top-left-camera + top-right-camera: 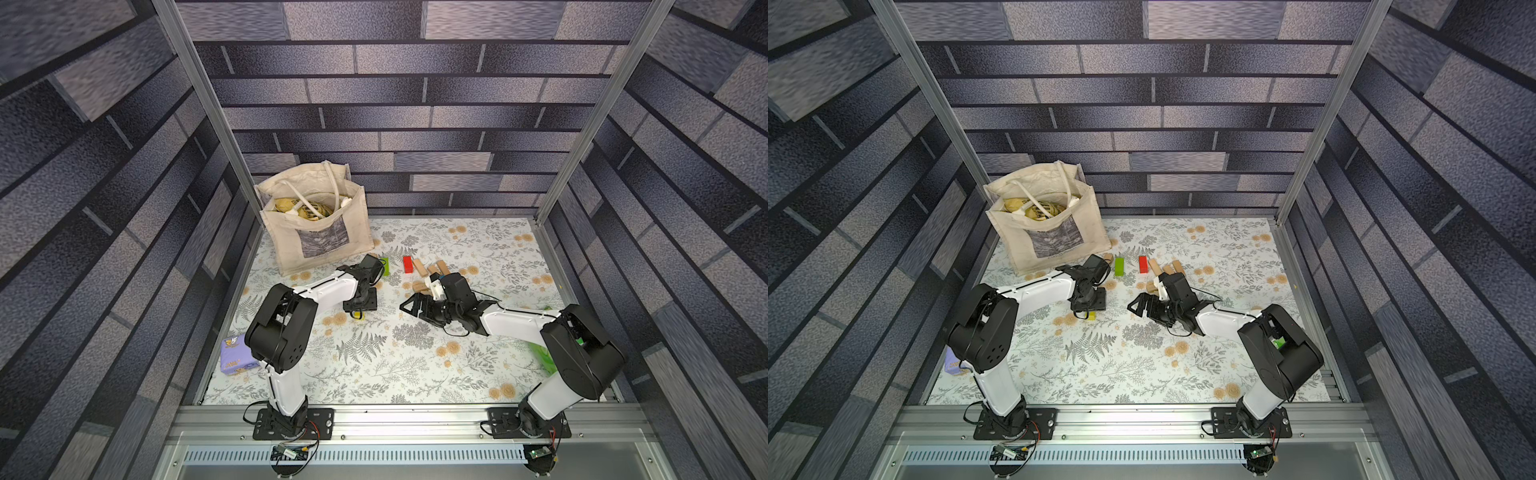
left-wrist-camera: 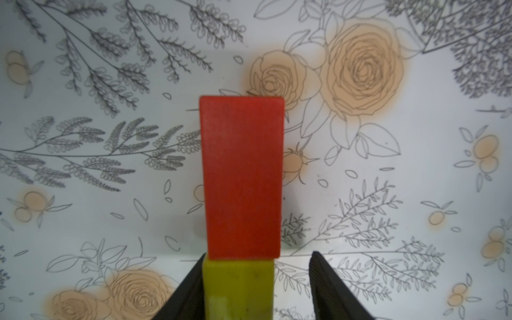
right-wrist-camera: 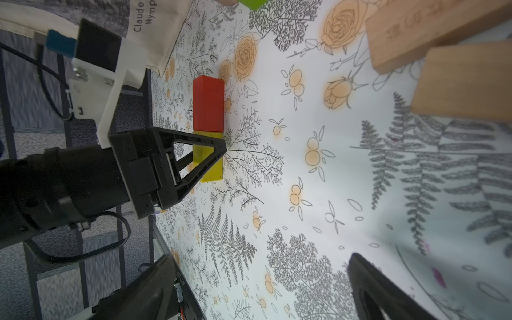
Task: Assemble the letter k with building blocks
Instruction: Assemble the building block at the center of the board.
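**State.** The left gripper is set over the yellow block with its jaws apart. 1 finger is seen against the block's side and a clear gap is seen at the other, so nothing is clamped. The right gripper is spread wide and empty near the middle of the worktop.

**Blocks.** The yellow block is laid flat and butted end to end against a red block. The 2 form 1 straight line, judged to be the stem of the k. A 2nd red block, a green block and the plain wooden blocks are left unplaced further back.

**Risks.**
- If the left gripper is withdrawn with any sideways drift, the yellow block may be dragged by the touching finger and the joint opened or skewed.
- If the jaws are closed, the block would be pushed towards their centre and out of line.
- The plain wooden blocks may be scattered by the right wrist, which is held just beside them.

**Not resolved.**
- In both top views the red-yellow pair is covered by the left gripper, and only a sliver of yellow is shown.
- The yellow block's near end is cut off in the left wrist view.
- The plain blocks cannot be counted, because the right arm hides some of them.
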Action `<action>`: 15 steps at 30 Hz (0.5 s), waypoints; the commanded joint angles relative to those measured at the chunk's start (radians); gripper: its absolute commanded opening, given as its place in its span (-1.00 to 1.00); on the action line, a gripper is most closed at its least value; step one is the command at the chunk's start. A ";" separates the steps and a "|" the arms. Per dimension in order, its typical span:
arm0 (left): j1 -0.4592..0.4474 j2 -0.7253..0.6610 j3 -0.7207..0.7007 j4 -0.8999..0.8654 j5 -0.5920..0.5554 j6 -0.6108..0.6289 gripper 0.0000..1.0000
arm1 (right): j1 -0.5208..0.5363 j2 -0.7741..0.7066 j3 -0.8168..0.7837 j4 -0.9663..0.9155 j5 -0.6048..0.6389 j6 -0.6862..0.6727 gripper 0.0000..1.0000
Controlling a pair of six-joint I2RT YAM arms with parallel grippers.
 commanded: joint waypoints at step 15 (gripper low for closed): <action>0.002 -0.087 -0.009 0.031 0.012 0.038 0.26 | 0.004 -0.023 0.002 -0.017 0.005 -0.025 1.00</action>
